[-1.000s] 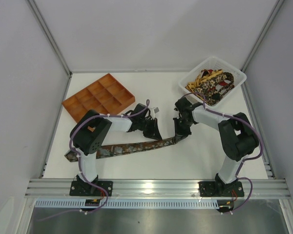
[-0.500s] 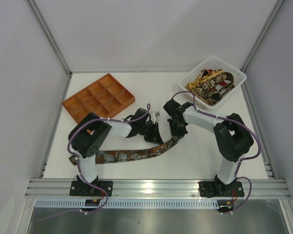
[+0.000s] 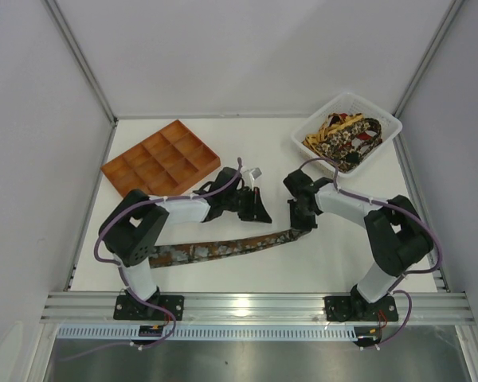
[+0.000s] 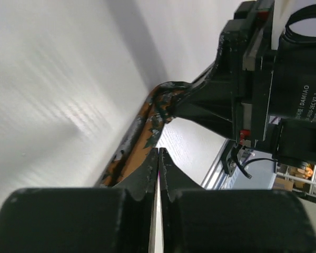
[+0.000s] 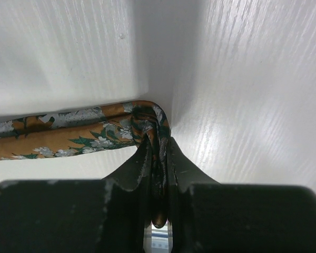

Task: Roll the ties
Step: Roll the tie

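The tie (image 3: 223,248) lies stretched along the near worktop (image 3: 263,147). The right gripper (image 5: 158,145) is clamped on its right end. The left gripper (image 4: 158,158) is closed together, empty, just beside.

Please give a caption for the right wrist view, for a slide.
Right tool pinches the folded end of an orange-brown floral tie over the white table.

Our arms bend inward, wrists low: left gripper (image 4: 158,153) closed, right gripper (image 5: 157,146) clamped on a tie (image 5: 68,132).
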{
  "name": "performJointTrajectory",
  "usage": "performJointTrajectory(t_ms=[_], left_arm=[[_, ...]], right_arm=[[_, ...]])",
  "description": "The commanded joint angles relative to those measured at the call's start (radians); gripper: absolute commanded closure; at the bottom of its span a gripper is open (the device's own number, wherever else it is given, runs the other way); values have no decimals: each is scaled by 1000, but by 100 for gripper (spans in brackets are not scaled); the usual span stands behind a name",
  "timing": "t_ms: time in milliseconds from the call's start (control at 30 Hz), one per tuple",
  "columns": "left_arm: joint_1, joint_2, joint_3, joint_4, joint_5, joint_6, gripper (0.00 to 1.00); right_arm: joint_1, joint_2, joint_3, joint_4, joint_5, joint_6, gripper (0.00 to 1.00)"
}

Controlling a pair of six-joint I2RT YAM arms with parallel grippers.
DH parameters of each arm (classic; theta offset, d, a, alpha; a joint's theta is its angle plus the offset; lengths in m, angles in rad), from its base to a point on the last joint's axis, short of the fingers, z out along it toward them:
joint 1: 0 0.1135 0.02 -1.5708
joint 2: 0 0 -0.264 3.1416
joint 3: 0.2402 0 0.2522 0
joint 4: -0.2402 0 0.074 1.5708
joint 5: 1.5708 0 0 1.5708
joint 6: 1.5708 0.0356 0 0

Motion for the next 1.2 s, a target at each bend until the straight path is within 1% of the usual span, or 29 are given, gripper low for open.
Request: performJointTrajectory(t_ms=[0,100,200,233,333,533,733,800,867,967,1000,1067,1167], left_arm=[[-38,-23,-43,155,60,-90,96],[-66,-13,-46,154,62,-94,99],[-95,4,-52,155,68,-105,100],[-100,9,-49,126,63,-103,99],[-109,13,-78,138,68,-122,100],[-123,32,-103,-9,17,-47,100],[-113,124,-55,-127,-21,42,100],[-104,147,-20,-168,-26,82,100],[-104,138,-14,-167,-23,94,99],[-129,72,-19,-138,2,99,100],[-135,41,-19,-105,5,99,100],[-144,12,-23,-63,32,69,100],[-146,9,-13,18,60,4,99]], right_arm=[[7,-33,-62,60,-43,89,100],[9,-86,-115,86,-43,139,100],[4,-135,-153,120,-49,176,100],[3,-145,-153,123,-49,179,100],[-2,-160,-158,123,-47,187,100],[-3,-146,-172,150,-67,194,100],[1,-128,-156,137,-70,181,100],[7,-126,-143,123,-47,175,100],[12,-123,-132,105,-37,171,100],[12,-123,-118,89,-32,164,100],[14,-122,-112,88,-31,161,100],[14,-122,-107,88,-37,159,100],[14,-123,-98,91,-49,156,100]])
